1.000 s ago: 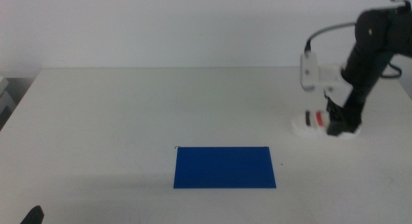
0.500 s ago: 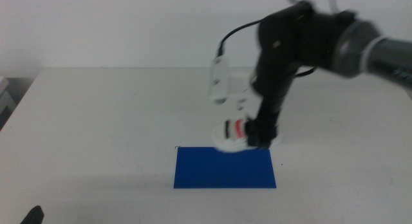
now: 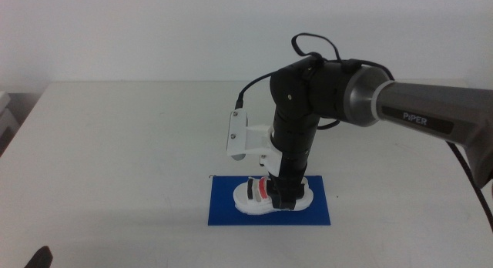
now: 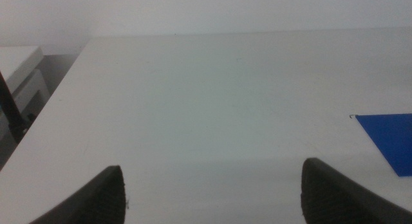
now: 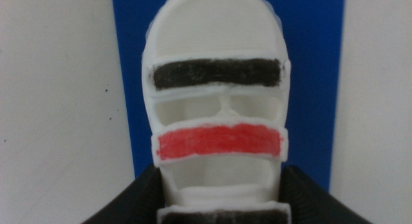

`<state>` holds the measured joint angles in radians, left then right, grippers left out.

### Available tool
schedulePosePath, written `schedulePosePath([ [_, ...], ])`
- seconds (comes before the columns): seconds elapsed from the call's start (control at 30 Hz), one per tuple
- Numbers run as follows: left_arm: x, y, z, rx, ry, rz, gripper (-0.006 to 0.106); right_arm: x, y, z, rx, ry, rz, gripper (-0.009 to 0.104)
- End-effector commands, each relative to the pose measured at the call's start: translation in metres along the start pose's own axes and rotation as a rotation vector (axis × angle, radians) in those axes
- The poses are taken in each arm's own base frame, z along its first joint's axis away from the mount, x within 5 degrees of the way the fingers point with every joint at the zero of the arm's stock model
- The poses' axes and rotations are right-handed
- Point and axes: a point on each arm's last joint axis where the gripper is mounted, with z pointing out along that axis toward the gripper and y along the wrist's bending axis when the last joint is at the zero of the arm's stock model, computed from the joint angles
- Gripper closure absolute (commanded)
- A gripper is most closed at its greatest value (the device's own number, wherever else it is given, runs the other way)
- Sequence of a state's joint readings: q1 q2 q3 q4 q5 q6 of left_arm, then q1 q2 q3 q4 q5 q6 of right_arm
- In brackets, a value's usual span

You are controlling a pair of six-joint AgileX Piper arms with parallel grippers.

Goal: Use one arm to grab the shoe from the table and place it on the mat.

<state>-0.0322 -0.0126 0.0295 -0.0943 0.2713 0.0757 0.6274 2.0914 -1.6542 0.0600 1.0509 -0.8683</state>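
White and thick-soled, the shoe [image 3: 271, 197] is resting on the blue mat [image 3: 223, 210] with the right hand [image 3: 282, 197] clenching its rear sides — light, stiff, easily gripped there — while the left hand [image 4: 212, 185] is waiting, spread open, over the bench [image 3: 115, 145].

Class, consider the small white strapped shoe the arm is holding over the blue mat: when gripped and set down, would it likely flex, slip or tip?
The shoe looks stiff: its thick white sole keeps its shape between the right gripper jaws. Its broad flat sole suggests it should not tip on the mat. It appears fairly light.

Black-grey arm [image 3: 339, 95], "PIPER" marking, white block [image 3: 245, 137], apparently cabled.
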Motion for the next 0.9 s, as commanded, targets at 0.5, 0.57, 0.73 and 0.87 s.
schedulePosePath([
  [0.5,-0.006,0.0,-0.001,-0.001,-0.087,-0.011,0.007,-0.009,-0.007,-0.032,0.111,-0.101,0.012,0.043],
  [0.57,-0.006,0.0,-0.001,-0.001,-0.087,-0.011,0.007,-0.009,-0.007,-0.032,0.111,-0.101,0.012,0.033],
  [0.73,-0.006,0.0,-0.001,-0.001,-0.087,-0.011,0.007,-0.008,-0.007,-0.041,0.119,-0.116,0.039,0.016],
  [0.87,-0.006,0.0,-0.001,-0.001,-0.087,-0.011,0.007,0.003,-0.006,-0.073,0.161,-0.166,0.163,0.016],
])
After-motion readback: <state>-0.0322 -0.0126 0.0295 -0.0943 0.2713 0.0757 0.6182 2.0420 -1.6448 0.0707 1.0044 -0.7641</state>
